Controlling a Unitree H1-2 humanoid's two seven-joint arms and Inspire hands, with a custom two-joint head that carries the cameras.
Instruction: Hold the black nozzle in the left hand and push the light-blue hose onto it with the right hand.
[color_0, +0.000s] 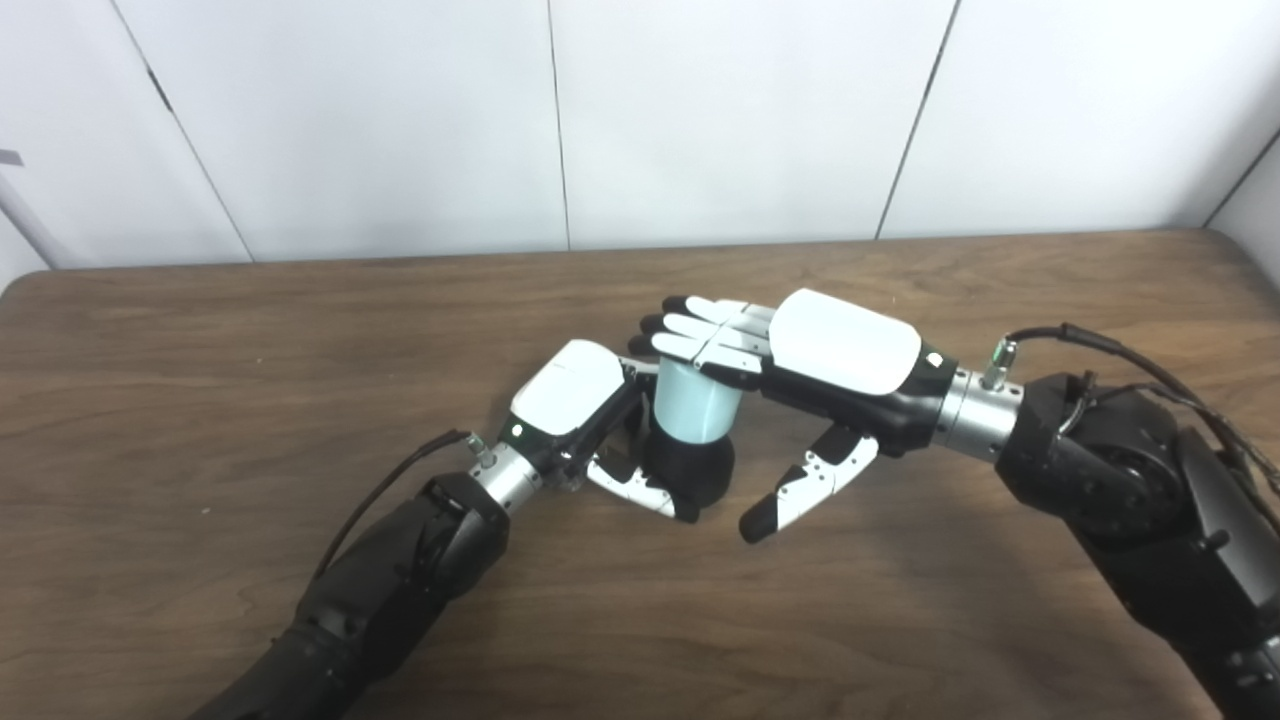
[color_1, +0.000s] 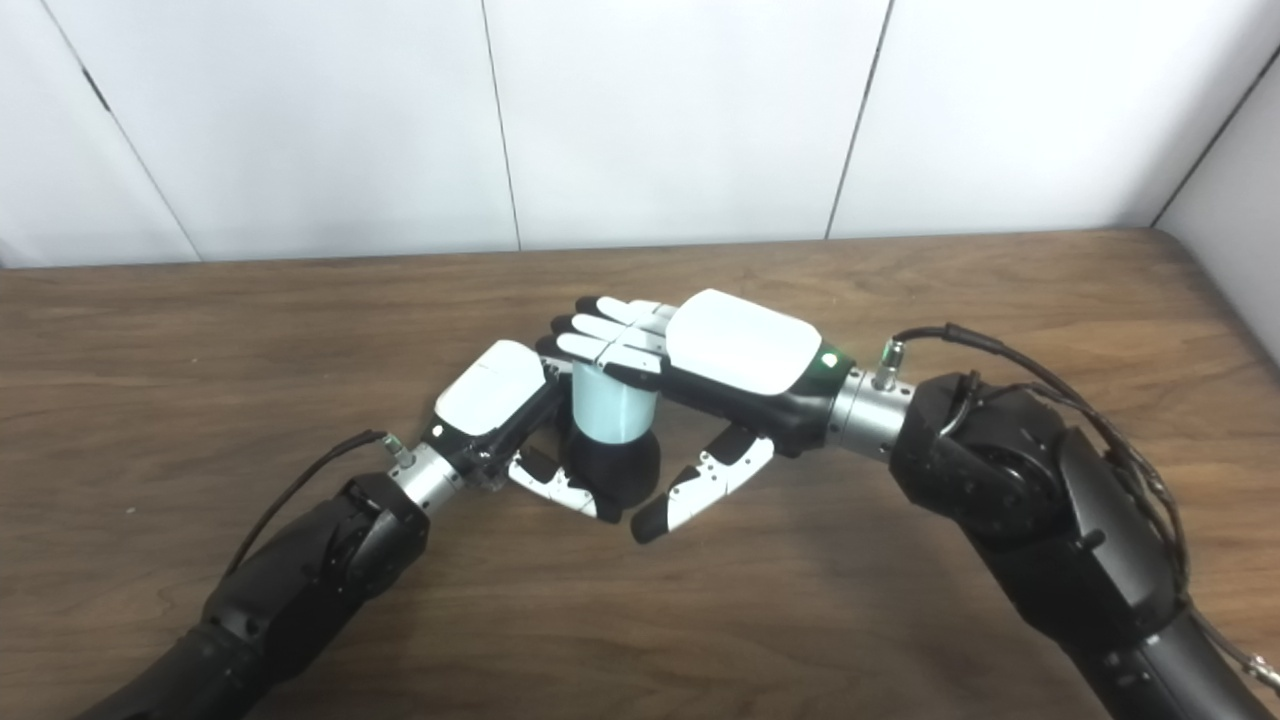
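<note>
White wall panels run behind a brown wooden table (color_0: 900, 620), and both arms meet near its middle. At the centre stands the black nozzle (color_0: 690, 470), upright, with the light-blue hose (color_0: 693, 400) sitting on top of it, a short pale cylinder rising straight out of the dark base. From the left comes the left hand (color_0: 575, 405), wrapped around the nozzle: its thumb curls across the front of the black base while the other fingers are hidden behind it (so how far they close round the back cannot be told). Over from the right reaches the right hand (color_0: 800, 370), palm down, its fingers (color_0: 690, 330) held straight and pressed together, lying flat across the top end of the hose. Its thumb (color_0: 805, 485) hangs down and away, pointing toward the table just beside the nozzle, apart from both hose and nozzle.
</note>
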